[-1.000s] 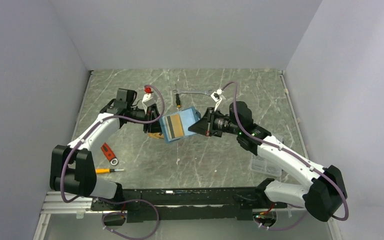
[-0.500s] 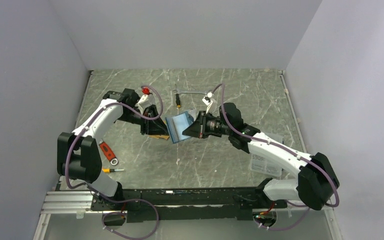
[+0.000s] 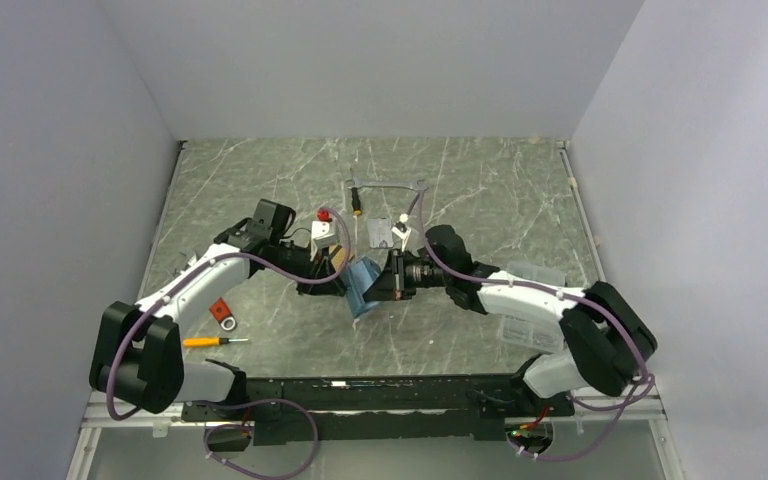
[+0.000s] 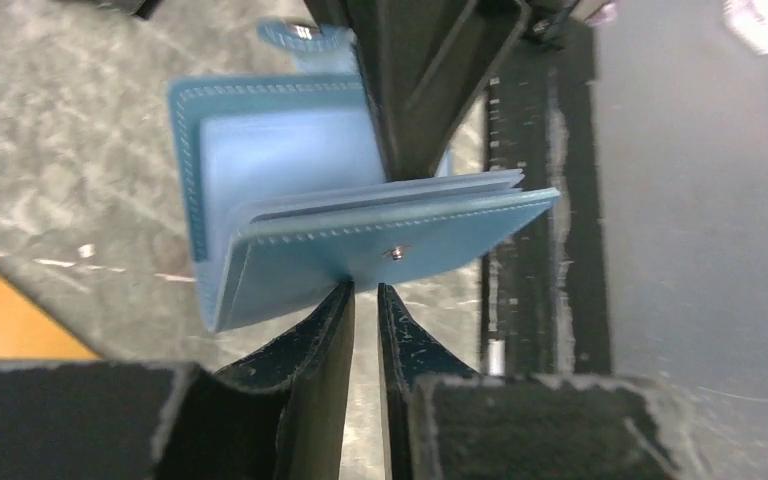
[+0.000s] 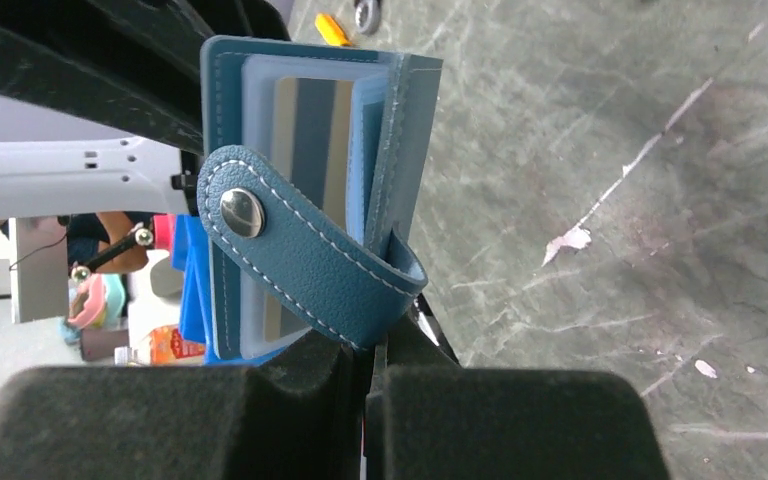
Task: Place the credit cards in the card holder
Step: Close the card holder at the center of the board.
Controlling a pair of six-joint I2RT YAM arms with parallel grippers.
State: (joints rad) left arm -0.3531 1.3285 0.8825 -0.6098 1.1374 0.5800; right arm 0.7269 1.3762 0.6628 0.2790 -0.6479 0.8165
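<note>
The teal-blue card holder (image 3: pixel 364 287) is held on edge low over the table's middle, half folded. My right gripper (image 3: pixel 377 284) is shut on its cover by the snap tab (image 5: pixel 305 255). A gold card with a dark stripe (image 5: pixel 305 140) sits in an inner pocket. My left gripper (image 3: pixel 344 279) is at the holder's left. Its jaws are nearly shut with a thin gap, and the tips (image 4: pixel 365 292) touch the edge of the folding cover (image 4: pixel 360 250). The pale inner pockets (image 4: pixel 290 165) show behind the cover. An orange card (image 4: pixel 5 325) lies on the table under the left gripper.
A red-handled tool (image 3: pixel 222 312) and a yellow-handled screwdriver (image 3: pixel 208 341) lie at front left. A clear printed packet (image 3: pixel 530 328) lies under the right arm. A small packet (image 3: pixel 382 234) and a wrench sit behind the grippers. A black rail (image 3: pixel 360 388) runs along the near edge.
Both grippers have moved nearer and lower. The holder has turned from open to half folded. The left gripper has moved right against its cover.
</note>
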